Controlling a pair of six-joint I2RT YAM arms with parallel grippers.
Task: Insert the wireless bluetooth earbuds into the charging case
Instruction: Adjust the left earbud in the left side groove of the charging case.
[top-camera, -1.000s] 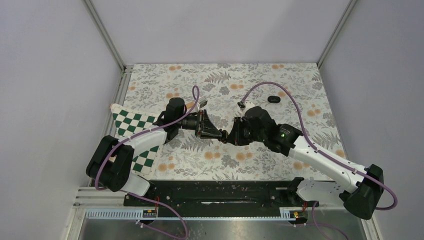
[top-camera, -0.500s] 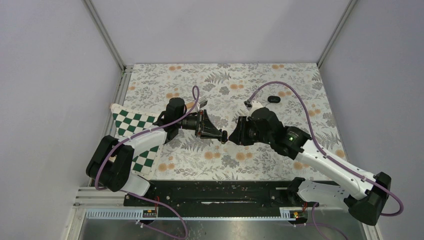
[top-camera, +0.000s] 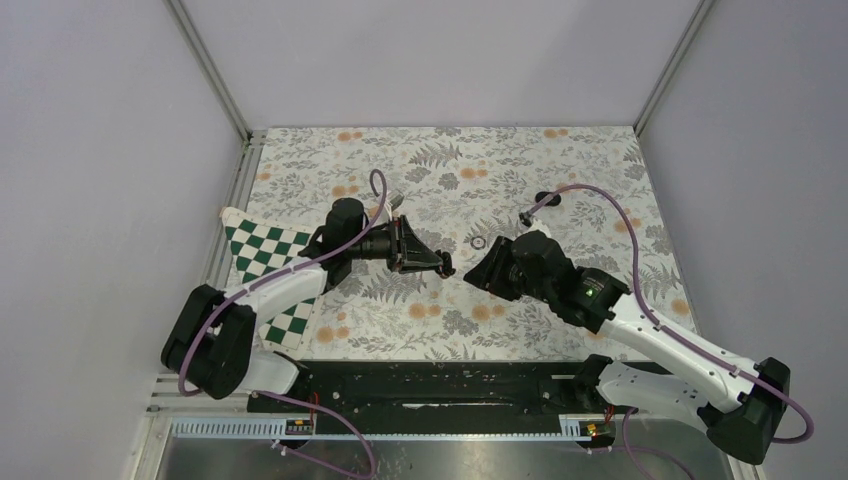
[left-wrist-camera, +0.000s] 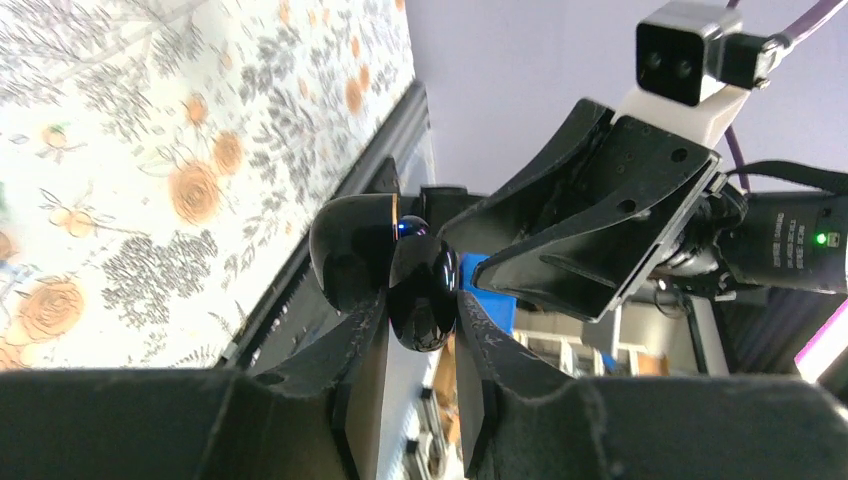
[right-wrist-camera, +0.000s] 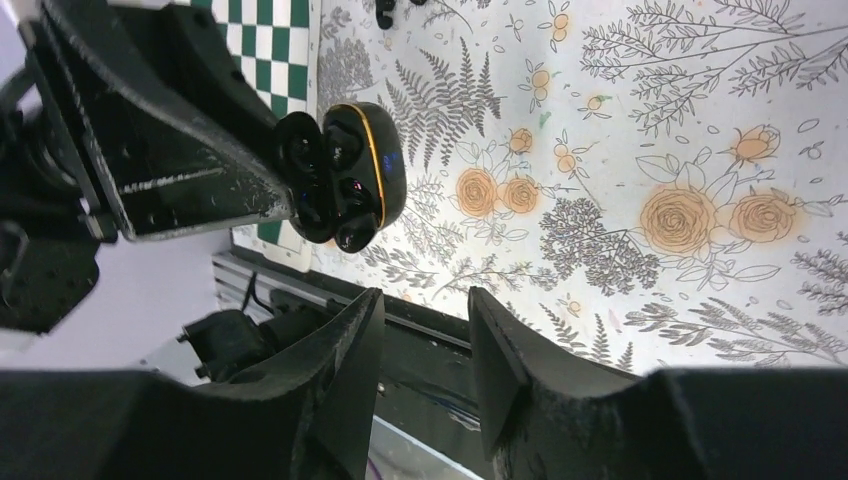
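Observation:
My left gripper (top-camera: 440, 265) (left-wrist-camera: 420, 305) is shut on the charging case (left-wrist-camera: 422, 285), a glossy black pebble held above the floral table. The case is open, its gold-rimmed half (right-wrist-camera: 368, 150) swung aside. Inside it I see dark rounded shapes that look like the earbuds (right-wrist-camera: 345, 195); how many I cannot tell. My right gripper (top-camera: 477, 276) (right-wrist-camera: 425, 295) stands open a short way to the right of the case. It faces the case and has nothing between its fingers.
A thin dark ring with a pale centre (top-camera: 479, 243) lies on the table just behind the two grippers. A small black oval thing (top-camera: 545, 198) lies at the back right, partly under the purple cable. A green checked cloth (top-camera: 262, 247) lies at the left.
My right gripper has opened and drawn back to the right, away from the case. The left gripper keeps its hold and has shifted slightly. The ring has come into view.

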